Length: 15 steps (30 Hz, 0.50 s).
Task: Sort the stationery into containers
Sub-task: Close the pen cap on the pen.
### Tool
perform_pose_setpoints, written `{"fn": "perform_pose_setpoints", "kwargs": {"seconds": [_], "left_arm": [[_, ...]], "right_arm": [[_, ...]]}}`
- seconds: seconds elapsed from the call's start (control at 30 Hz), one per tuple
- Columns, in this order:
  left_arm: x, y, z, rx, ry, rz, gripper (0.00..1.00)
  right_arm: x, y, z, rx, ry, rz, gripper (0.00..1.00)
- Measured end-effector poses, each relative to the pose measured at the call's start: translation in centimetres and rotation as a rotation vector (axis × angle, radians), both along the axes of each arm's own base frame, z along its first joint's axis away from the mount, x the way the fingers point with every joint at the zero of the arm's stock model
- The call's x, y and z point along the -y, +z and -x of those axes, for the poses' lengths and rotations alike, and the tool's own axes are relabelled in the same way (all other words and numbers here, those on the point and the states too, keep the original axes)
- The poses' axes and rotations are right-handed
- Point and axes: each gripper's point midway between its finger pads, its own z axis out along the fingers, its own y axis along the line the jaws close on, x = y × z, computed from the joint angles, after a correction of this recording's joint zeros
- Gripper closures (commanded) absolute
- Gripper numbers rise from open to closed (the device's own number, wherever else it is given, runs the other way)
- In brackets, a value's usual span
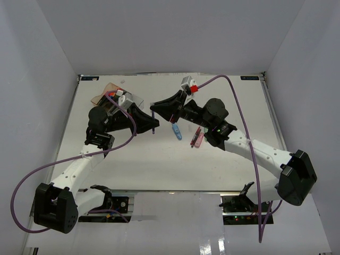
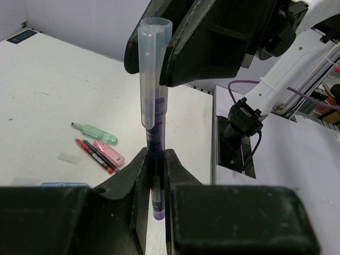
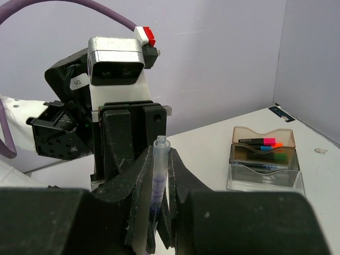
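Note:
Both grippers hold one purple pen (image 2: 157, 183) above the table. My left gripper (image 2: 154, 156) is shut on its dark barrel. My right gripper (image 3: 161, 159) is shut on the pen's translucent cap (image 3: 160, 170), which is still on the pen. From above, the two grippers meet tip to tip over the table's middle, with the pen (image 1: 153, 129) pointing down. The containers (image 3: 264, 159) are amber, grey and clear compartments holding pink, blue and orange-capped highlighters and a thin pen. The left arm partly hides the containers (image 1: 108, 91) at the back left.
Loose stationery lies right of centre: a blue marker (image 1: 177, 132), a pink marker (image 1: 199, 140) and a red pen (image 1: 195, 135). The left wrist view adds a mint marker (image 2: 95, 133) and a small clear cap (image 2: 69, 157). White walls enclose the table.

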Motion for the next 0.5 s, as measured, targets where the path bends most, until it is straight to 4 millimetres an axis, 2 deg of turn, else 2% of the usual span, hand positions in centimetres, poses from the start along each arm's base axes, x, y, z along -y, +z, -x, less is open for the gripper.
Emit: {"fn": "perform_pose_setpoints", "kwargs": {"seconds": [0.5], "left_arm": [[-0.1, -1.0, 0.5, -0.045, -0.025, -0.019, 1.00]], "right_arm": [[-0.6, -2.0, 0.3, 0.000, 0.015, 0.050, 0.92]]}}
